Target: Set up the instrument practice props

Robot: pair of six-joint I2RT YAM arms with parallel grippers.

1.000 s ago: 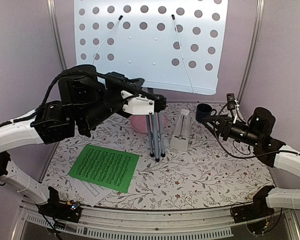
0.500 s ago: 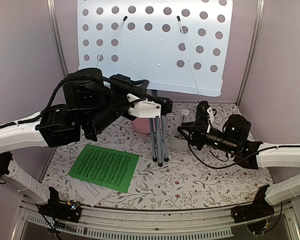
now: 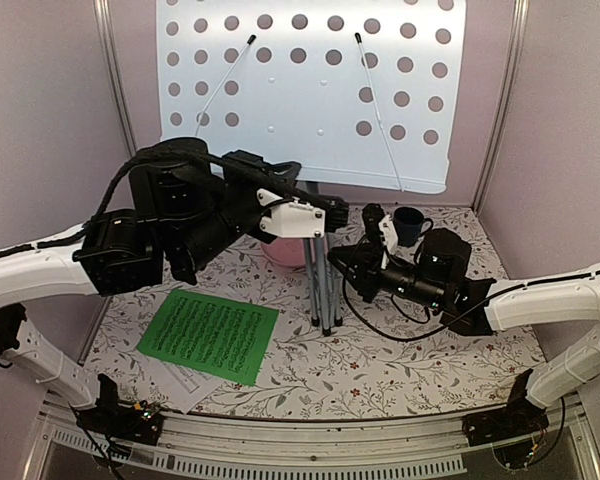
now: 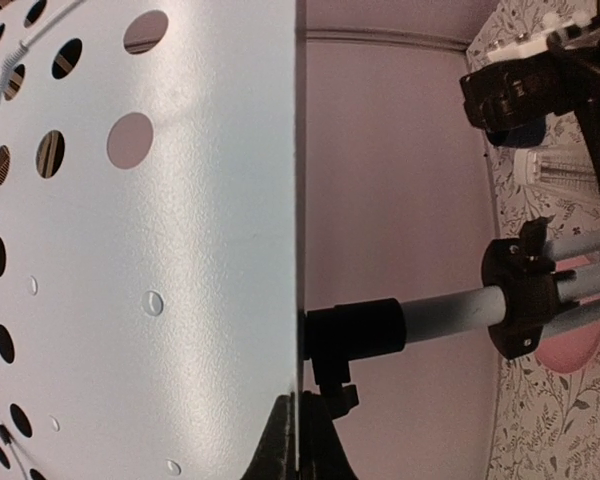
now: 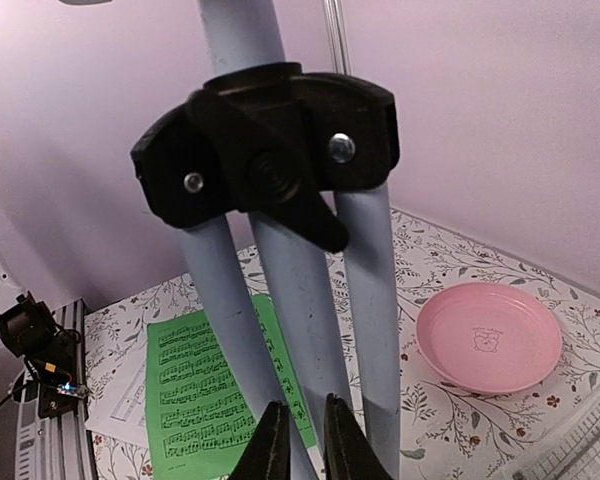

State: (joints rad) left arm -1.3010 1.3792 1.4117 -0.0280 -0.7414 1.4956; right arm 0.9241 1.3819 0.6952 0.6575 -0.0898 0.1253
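Your left hand [image 4: 298,440] is clamped on the edge of the stand [image 3: 310,90], on its panel just beside the post; the stand is upright mid-table with its three legs [image 5: 365,300] bunched together under the black hub [image 5: 270,150]; your right hand [image 5: 300,445] sits low at those legs, fingers nearly together with the middle leg running down into the gap, but I cannot tell whether they pinch it; the step looks like spreading the tripod, so take one leg well below the hub, draw it outward slowly, and let the left hand hold the stand plumb so the feet slide rather than tip; mind the green sheet [image 3: 208,335] and the white sheet [image 3: 185,383] under it, near the feet on the table [image 3: 400,350]; the feet are cut off in the right wrist view, the panel's top runs out of the top view, and the metronome [image 4: 558,170] shows only as a pale sliver past the hub, hidden from above behind your right arm [image 3: 520,300].
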